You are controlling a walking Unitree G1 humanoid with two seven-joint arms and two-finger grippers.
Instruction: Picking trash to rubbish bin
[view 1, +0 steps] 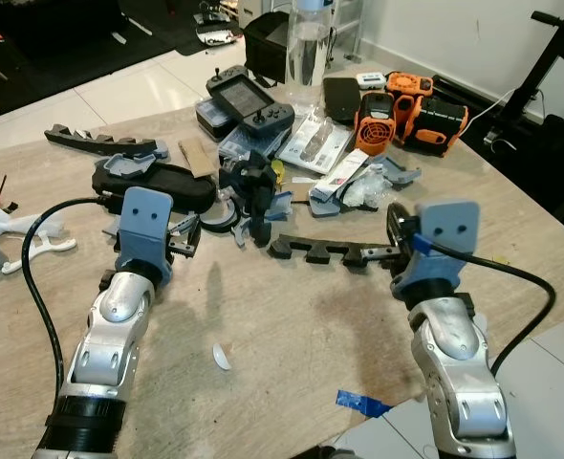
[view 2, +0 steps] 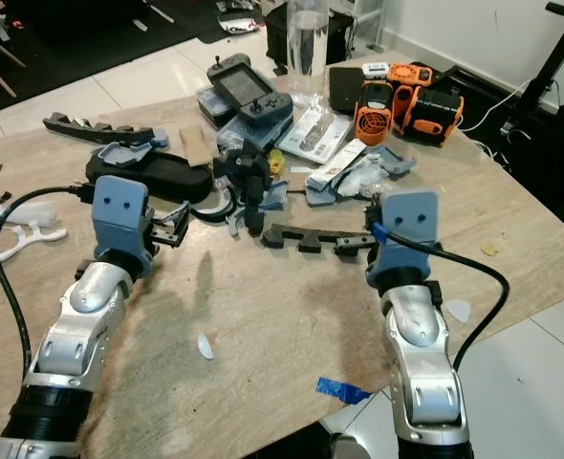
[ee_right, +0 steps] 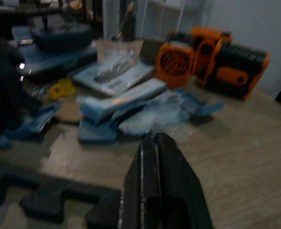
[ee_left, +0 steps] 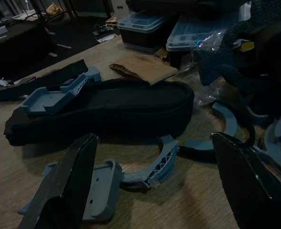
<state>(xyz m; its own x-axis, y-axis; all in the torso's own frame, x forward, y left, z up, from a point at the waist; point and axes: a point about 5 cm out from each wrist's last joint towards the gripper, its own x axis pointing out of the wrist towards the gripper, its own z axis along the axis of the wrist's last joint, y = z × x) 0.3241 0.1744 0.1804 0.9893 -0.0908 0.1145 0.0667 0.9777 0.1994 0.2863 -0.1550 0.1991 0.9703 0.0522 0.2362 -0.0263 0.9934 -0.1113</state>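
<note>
Pale blue printed scraps are what the left gripper (ee_left: 150, 191) faces: its fingers (ee_left: 59, 191) stand spread wide, low over the tabletop (view 1: 292, 335), with a curved blue bracket (ee_left: 155, 164) lying between them and just ahead, a flat blue piece (ee_left: 100, 188) on the table partly hidden behind one finger. Beyond the bracket, farther off, lies a long black case (view 1: 158, 186), its long axis running left to right across the line of reach. That suggests the left arm is nearest this trash and need only go forward a little and close.

On the right, the right gripper (ee_right: 159, 157) has its fingers pressed together, empty, its tips over the right end of a notched black strip (view 1: 325, 253) that runs left to right. Crumpled clear plastic (ee_right: 155, 112) and a blue-white packet (ee_right: 124, 98) lie ahead of it on the far side, orange tools (view 1: 411, 110) beyond. I cannot make out a rubbish bin.
</note>
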